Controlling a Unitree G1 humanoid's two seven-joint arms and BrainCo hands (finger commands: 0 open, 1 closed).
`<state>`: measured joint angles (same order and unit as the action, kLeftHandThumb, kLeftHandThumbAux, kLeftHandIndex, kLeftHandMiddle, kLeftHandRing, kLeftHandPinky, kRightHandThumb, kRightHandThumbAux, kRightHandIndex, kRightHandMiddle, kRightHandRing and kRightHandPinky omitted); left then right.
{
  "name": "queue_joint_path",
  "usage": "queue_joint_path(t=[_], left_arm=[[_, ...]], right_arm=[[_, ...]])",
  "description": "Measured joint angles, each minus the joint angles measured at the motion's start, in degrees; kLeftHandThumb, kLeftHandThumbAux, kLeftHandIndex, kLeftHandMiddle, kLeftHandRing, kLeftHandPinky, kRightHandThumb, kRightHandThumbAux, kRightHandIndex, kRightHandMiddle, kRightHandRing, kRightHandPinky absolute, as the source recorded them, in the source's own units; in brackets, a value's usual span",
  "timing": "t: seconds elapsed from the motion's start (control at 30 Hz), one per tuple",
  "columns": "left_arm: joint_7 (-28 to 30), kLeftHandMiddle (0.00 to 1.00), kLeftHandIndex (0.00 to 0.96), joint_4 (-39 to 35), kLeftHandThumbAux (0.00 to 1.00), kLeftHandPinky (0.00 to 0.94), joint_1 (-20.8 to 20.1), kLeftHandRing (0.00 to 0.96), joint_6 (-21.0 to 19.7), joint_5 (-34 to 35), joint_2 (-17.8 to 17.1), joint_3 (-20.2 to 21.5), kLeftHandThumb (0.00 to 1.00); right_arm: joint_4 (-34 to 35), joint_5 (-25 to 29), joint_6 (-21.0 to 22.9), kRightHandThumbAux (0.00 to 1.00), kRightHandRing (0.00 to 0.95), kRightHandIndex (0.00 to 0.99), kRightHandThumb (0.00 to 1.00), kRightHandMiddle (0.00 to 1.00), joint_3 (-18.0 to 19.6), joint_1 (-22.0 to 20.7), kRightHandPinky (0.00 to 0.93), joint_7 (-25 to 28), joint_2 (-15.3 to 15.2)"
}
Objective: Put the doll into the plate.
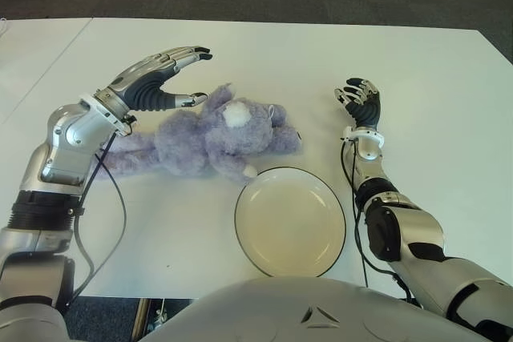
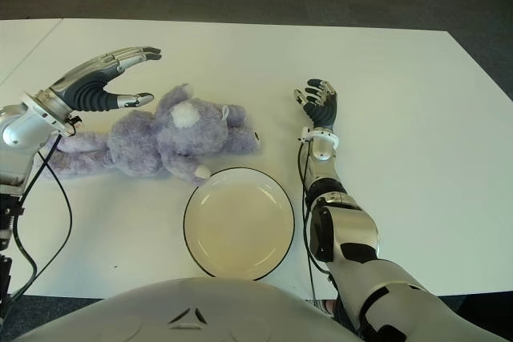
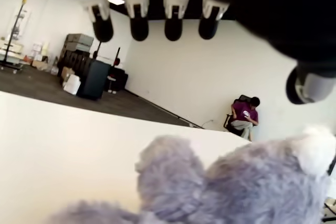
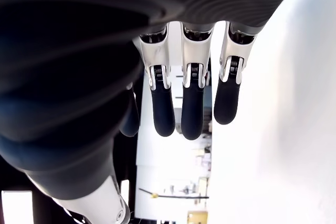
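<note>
A purple plush doll (image 1: 210, 137) with a white snout lies on its side on the white table (image 1: 433, 86), just behind the plate. The plate (image 1: 290, 219) is cream with a dark rim and holds nothing. My left hand (image 1: 164, 79) hovers over the doll's left part with fingers spread, holding nothing; its wrist view shows the doll's fur (image 3: 236, 182) below the straight fingertips (image 3: 139, 27). My right hand (image 1: 361, 102) shows to the right of the doll, fingers half curled and holding nothing.
Dark carpet lies beyond the table's far edge. A second white table (image 1: 32, 54) adjoins on the left. A seated person (image 3: 242, 114) shows far off in the left wrist view.
</note>
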<state>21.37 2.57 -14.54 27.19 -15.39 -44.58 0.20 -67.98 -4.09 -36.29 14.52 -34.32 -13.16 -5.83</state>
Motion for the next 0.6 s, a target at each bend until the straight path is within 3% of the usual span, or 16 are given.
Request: queue_joint_path(t=[0.33,0.6], left_arm=[[-0.29,0.0,0.0,-9.81,0.344,0.0,5.87,0.0,-3.87,0.17,1.02,2.33,0.224],[4.09,0.0,0.0,-19.31,0.279,0.0,11.99,0.0,-8.26,3.87,-0.86,5.87,0.168]], right_arm=[[0.0,0.0,0.0,0.868,0.307,0.327,0.304,0.303,0.0,0.0,0.3,-0.12,-0.02],[0.0,-0.17,-0.01,0.874,0.313,0.334,0.292,0.309,-0.56,0.01,0.323,-1.0,-0.14]])
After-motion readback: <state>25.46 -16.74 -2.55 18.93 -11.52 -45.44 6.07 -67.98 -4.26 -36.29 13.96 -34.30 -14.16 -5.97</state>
